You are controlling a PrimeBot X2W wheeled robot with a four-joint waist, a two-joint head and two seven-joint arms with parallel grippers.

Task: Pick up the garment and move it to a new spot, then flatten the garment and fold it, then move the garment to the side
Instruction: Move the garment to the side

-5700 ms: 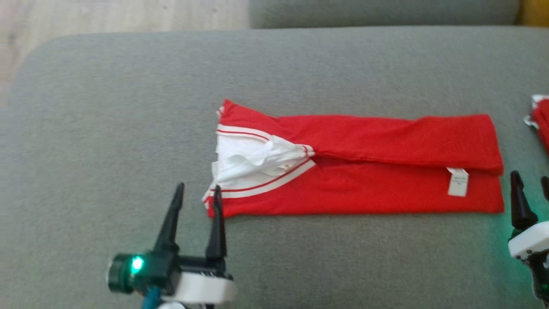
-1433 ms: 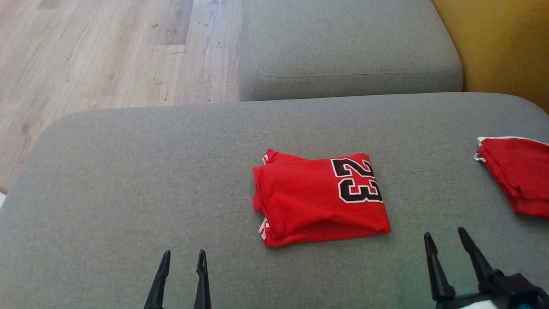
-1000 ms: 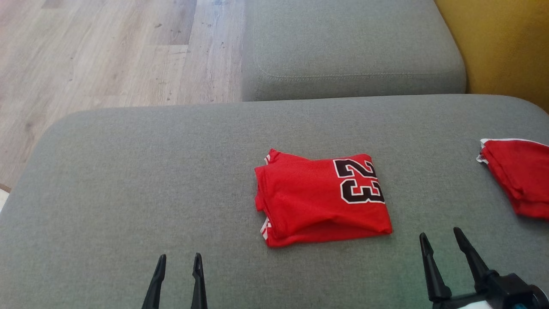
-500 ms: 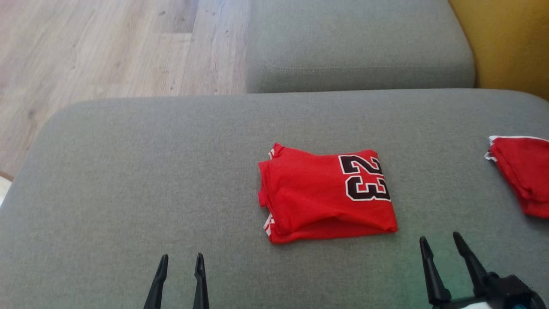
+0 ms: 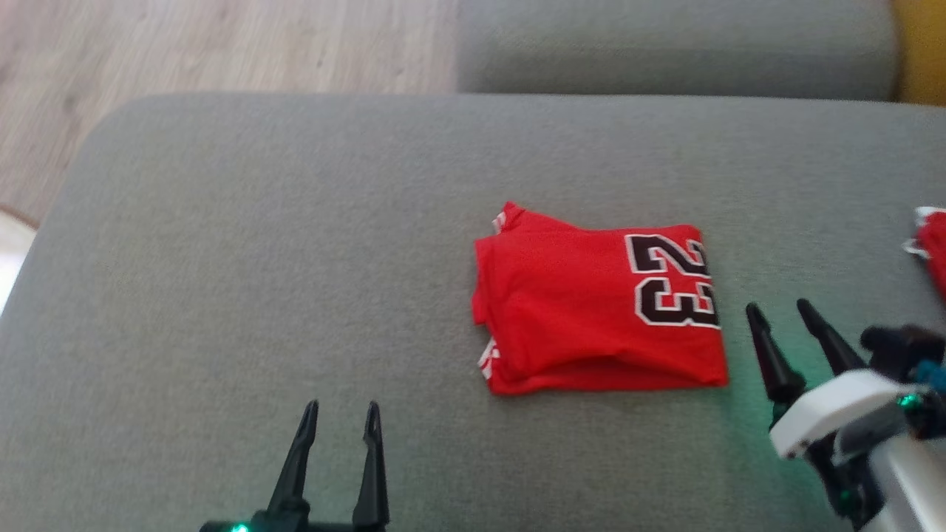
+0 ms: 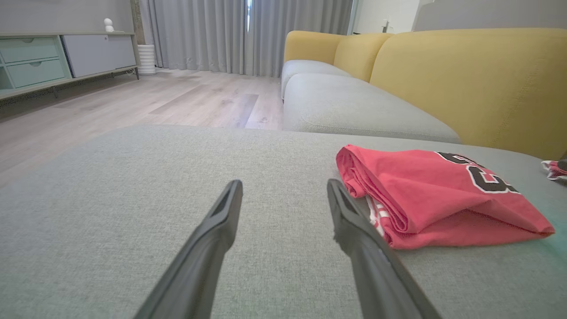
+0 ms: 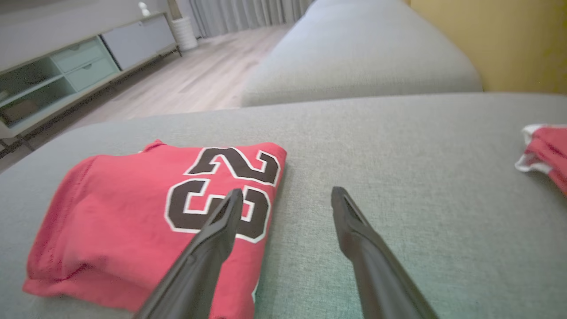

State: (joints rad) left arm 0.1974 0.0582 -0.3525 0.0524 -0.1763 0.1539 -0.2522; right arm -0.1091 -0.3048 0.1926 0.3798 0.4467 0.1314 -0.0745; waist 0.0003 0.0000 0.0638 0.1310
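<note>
The folded red garment [image 5: 576, 310] lies on a grey cushion [image 5: 259, 258]. Beyond the garment are wooden floor [image 5: 222, 44], a second cushion [image 5: 665, 44] and a yellow sofa back [image 6: 465, 79]. Right of it lies another red cloth [image 5: 933, 251]. Both grippers are empty with fingers wide: the left gripper [image 5: 341, 406] nearer and to the left of the garment, the right gripper [image 5: 778, 305] just beside its right edge.

Red garment [image 5: 576, 318] with black white-edged 23, grey cushion [image 5: 259, 258], yellow sofa back [image 6: 465, 79]
</note>
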